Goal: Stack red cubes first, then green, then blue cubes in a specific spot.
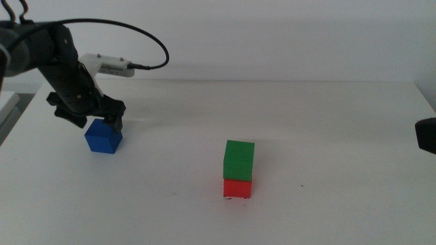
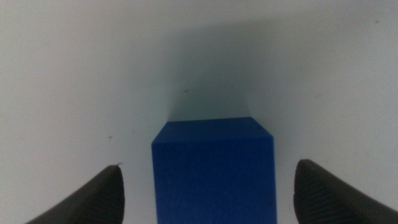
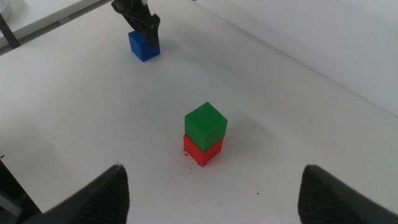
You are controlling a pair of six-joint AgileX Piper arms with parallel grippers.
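Observation:
The blue cube (image 1: 103,137) sits on the white table at the left. My left gripper (image 1: 101,122) is lowered over it. In the left wrist view the blue cube (image 2: 212,174) lies between the open jaws of the left gripper (image 2: 210,167), with a gap on each side. The green cube (image 1: 239,159) stands on the red cube (image 1: 237,188) near the table's middle. The right wrist view shows the green cube (image 3: 206,122), the red cube (image 3: 204,152) and the blue cube (image 3: 143,46). My right gripper (image 3: 214,171) is open and empty, waiting at the right edge (image 1: 426,135).
The white table (image 1: 327,116) holds nothing else. A black cable (image 1: 153,41) loops above the left arm. The table's left edge (image 1: 12,112) is close to the left arm.

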